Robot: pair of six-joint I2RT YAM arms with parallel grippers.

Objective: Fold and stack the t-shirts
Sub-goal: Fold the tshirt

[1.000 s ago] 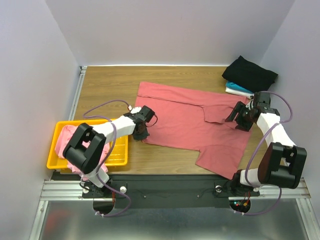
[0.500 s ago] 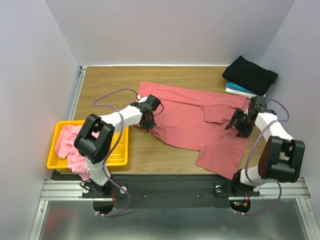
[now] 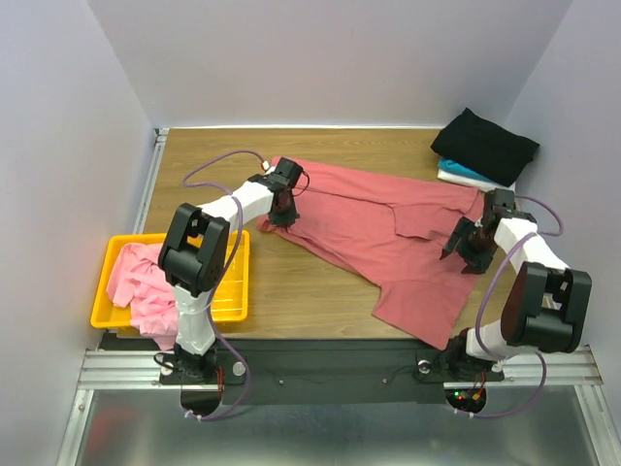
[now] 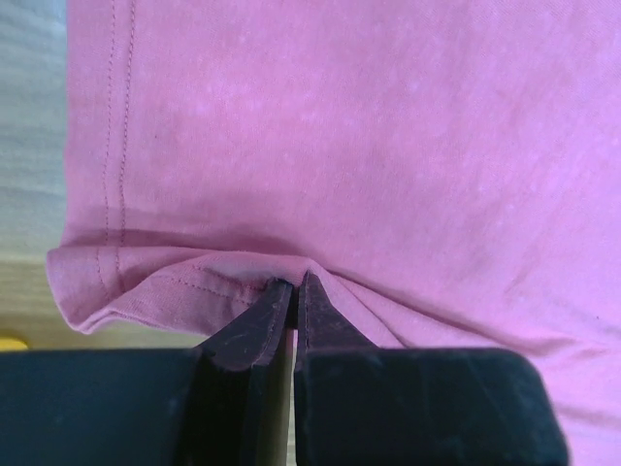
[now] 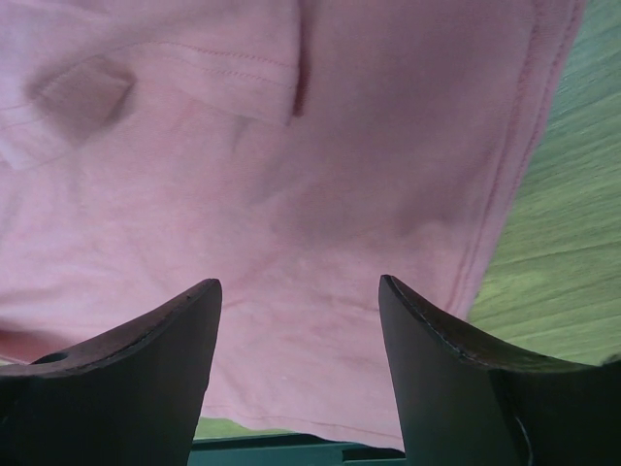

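The dusty-red t-shirt (image 3: 378, 233) lies spread on the wooden table (image 3: 204, 155). My left gripper (image 3: 278, 216) is shut on its hem at the left edge; the left wrist view shows the jaws pinching a fold of the red cloth (image 4: 291, 146). My right gripper (image 3: 462, 254) is open above the shirt's right side, and the right wrist view shows the cloth (image 5: 291, 175) between the spread fingers (image 5: 437, 349). A light pink shirt (image 3: 141, 286) is heaped in the yellow basket (image 3: 233, 301). A folded black shirt (image 3: 483, 144) lies at the far right corner.
A folded white and blue cloth (image 3: 458, 175) lies under the black shirt. The yellow basket stands at the near left edge of the table. Grey walls close in the table at the back and on both sides.
My left gripper has dragged the shirt's lower left hem away from the basket toward the back of the table, so the shirt's left edge now slants. My right gripper shifted slightly nearer over the right side.
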